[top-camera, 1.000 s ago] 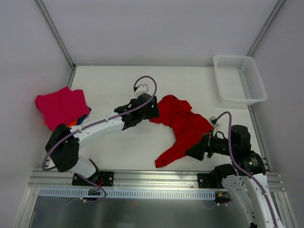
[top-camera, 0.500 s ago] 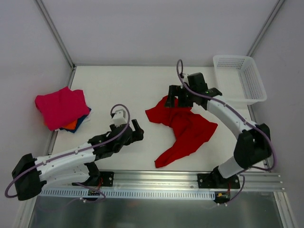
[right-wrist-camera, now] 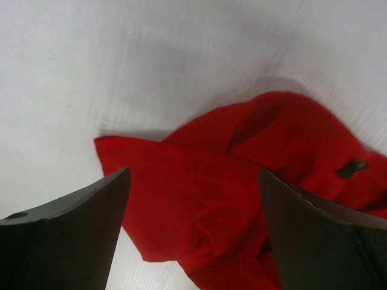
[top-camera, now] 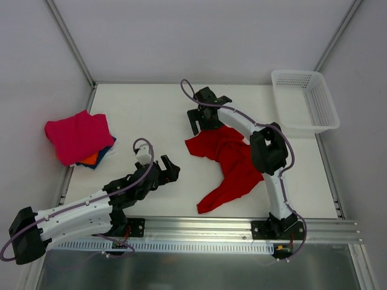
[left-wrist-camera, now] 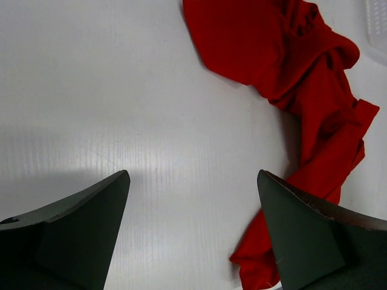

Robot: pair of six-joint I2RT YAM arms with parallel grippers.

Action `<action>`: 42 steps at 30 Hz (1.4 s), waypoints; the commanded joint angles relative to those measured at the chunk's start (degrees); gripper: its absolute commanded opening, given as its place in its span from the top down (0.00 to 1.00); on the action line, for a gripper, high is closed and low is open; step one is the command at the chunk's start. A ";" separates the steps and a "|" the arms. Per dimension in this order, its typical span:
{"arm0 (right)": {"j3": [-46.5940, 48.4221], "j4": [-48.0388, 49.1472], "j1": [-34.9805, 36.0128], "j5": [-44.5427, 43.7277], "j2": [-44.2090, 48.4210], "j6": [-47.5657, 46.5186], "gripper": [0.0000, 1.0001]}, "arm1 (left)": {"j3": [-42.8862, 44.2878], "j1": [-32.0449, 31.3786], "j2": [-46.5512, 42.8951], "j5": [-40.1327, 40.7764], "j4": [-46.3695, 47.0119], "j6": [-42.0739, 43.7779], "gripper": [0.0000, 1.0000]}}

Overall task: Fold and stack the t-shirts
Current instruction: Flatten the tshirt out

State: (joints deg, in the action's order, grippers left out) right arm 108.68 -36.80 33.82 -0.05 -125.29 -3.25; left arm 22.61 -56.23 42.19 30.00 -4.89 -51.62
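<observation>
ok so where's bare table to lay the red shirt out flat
Widest bare patch: the far middle of the table, between the pink stack and the red shirt. A smaller one: right edge, nearside of the basket. Crowded: the right arm over the shirt, left arm near left.

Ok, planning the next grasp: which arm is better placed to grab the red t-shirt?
Right: the right jaws, open, hang over the red t-shirt; the left jaws face bare table beside it.
</observation>
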 commanded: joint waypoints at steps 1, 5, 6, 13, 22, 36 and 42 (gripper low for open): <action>0.92 -6.27 1.33 -6.61 -1.18 -1.76 0.11 | 1.82 -0.20 1.83 -1.08 1.72 0.20 0.12; -2.77 -6.45 2.56 -8.82 0.40 -2.03 0.15 | 1.82 -0.20 1.66 -0.73 1.72 0.29 0.12; -4.08 -6.01 2.82 -9.00 1.01 -2.11 0.15 | 1.74 -0.20 1.58 -0.47 1.72 0.20 0.12; -3.13 -5.39 5.28 -6.89 2.16 -2.38 0.18 | 2.09 -0.20 3.24 -1.25 1.72 -0.50 0.12; -0.41 -5.74 8.98 -6.89 1.46 -2.47 0.62 | 2.09 -0.20 4.56 -1.52 1.72 -0.85 0.11; 4.07 -12.86 6.44 -24.81 12.34 -5.10 0.99 | 3.05 -0.20 7.99 -3.10 1.72 -1.21 0.12; 6.98 -15.23 4.59 -35.44 24.12 -7.12 1.00 | 3.93 -0.20 12.63 -2.66 4.51 -0.60 0.12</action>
State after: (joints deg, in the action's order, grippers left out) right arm 111.37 -48.75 38.85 -26.46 -109.75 -8.19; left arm 24.27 -56.21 52.05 27.31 -4.29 -51.99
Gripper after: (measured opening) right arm 0.017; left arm 0.883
